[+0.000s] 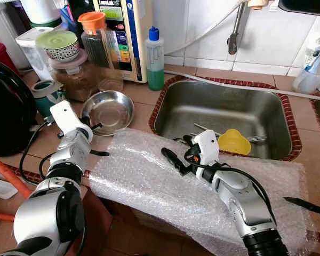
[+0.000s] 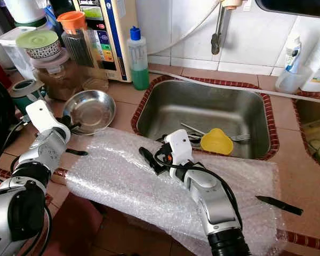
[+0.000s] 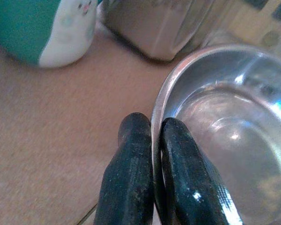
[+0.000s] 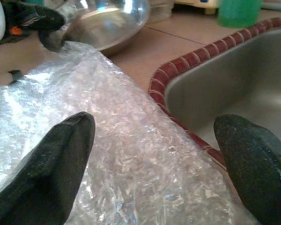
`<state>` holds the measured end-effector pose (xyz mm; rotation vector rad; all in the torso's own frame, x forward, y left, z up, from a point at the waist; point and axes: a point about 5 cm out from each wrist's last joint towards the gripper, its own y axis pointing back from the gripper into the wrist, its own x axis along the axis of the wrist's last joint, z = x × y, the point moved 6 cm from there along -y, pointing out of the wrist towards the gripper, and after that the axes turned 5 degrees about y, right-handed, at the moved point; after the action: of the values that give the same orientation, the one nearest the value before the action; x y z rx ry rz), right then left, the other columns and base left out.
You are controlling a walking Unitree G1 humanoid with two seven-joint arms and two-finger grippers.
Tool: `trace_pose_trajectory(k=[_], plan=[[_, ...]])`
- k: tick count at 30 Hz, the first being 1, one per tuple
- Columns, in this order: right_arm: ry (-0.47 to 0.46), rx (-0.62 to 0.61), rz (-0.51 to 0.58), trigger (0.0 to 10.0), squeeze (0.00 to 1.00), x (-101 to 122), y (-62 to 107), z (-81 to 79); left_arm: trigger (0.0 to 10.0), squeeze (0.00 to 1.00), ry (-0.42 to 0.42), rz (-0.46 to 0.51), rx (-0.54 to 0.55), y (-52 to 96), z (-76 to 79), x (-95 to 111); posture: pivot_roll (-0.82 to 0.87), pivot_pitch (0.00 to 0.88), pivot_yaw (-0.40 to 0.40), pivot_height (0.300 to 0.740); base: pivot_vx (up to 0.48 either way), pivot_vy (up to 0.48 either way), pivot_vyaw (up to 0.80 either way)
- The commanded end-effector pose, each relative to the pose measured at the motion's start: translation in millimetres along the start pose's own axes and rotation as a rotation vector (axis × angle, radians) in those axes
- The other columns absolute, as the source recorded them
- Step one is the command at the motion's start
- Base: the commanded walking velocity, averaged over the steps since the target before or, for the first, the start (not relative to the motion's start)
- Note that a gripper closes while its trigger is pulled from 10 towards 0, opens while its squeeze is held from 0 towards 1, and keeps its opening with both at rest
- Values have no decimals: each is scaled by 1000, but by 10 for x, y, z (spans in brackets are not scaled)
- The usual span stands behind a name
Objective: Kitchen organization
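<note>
Left gripper pinches the near rim of the steel bowl, one finger inside, one outside; bowl sits on the tiled counter left of the sink. Right gripper hangs spread, holding nothing, above the bubble wrap at the sink's front edge.

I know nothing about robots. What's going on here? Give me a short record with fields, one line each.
Place: tiled kitchen counter beside a steel sink
Left claw: shut on the rim of the round shiny steel bowl
Right claw: open, above the clear bubble wrap sheet, by the sink's edge
In the sink: yellow plastic funnel, metal fork
Behind the bowl: green-liquid bottle with blue cap
</note>
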<state>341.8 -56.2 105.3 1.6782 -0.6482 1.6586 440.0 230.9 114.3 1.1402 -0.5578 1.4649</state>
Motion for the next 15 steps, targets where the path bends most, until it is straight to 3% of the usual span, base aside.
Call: trace_pose_trajectory(k=[1,9,15], plan=[[-12,62,3,10000,0,-5,-13,-141,0,0,-10,-16,21,13,-80,-75,27,37,103,740,0,0,0],[-37,122,59,10000,0,112,4,-243,0,0,-3,21,4,17,-45,-35,26,37,97,740,0,0,0],[-128,163,162,10000,0,349,25,-303,0,0,2,25,-7,23,-26,-44,26,36,96,740,0,0,0]])
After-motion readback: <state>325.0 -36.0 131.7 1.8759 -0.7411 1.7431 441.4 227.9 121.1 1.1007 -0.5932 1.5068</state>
